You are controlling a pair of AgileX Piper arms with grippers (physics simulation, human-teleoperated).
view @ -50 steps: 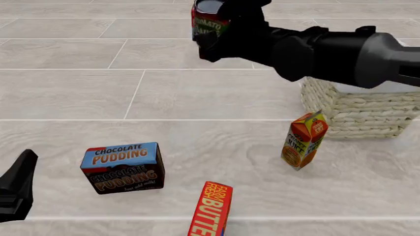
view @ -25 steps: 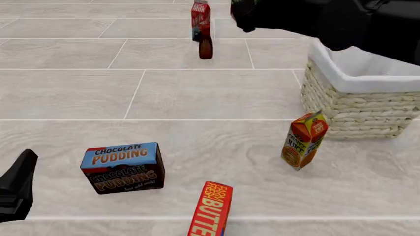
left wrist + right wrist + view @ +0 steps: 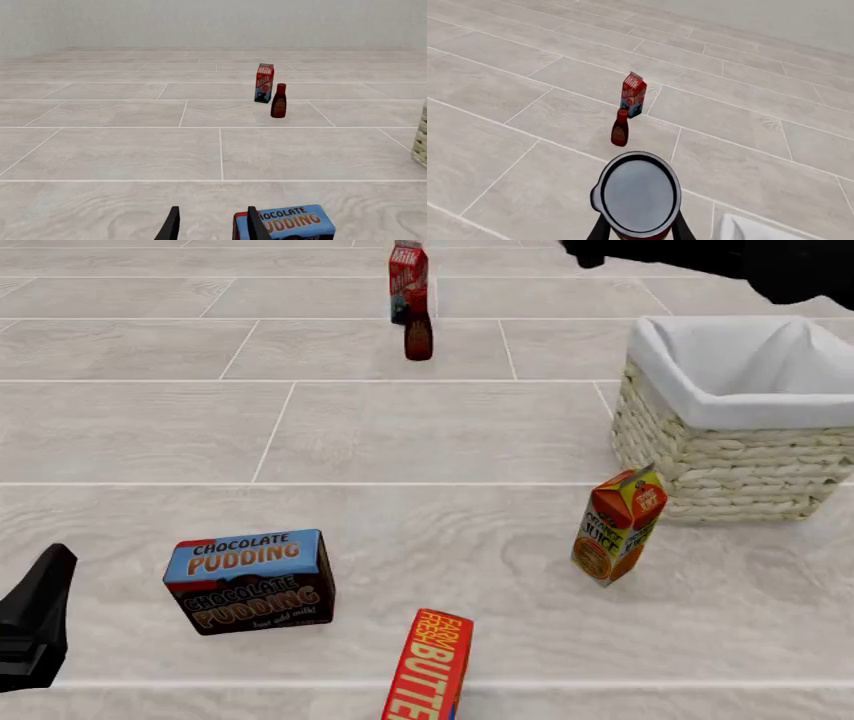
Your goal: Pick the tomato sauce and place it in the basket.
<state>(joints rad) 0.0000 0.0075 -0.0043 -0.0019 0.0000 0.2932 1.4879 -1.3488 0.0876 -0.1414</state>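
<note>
The tomato sauce can (image 3: 637, 194) shows in the right wrist view from above, with a light grey top and a red edge at its base. My right gripper (image 3: 640, 229) is shut on it, one finger on each side, and holds it high above the floor. A white corner of the basket (image 3: 746, 230) lies just below and beside the can. In the front view only part of the right arm (image 3: 694, 255) shows at the top edge, above the far side of the wicker basket (image 3: 727, 465); the can is out of that view. My left gripper (image 3: 212, 227) is open and empty, low at the near left (image 3: 34, 620).
A chocolate pudding box (image 3: 250, 580) sits near the left gripper. A butter box (image 3: 430, 665) stands at the front. An orange juice carton (image 3: 617, 525) leans just before the basket. A milk carton (image 3: 407, 275) and a dark brown bottle (image 3: 418, 338) stand at the back.
My right arm has carried the can from the back middle to the right and upward, out of the front view and over the basket's far side. The left arm has not moved.
</note>
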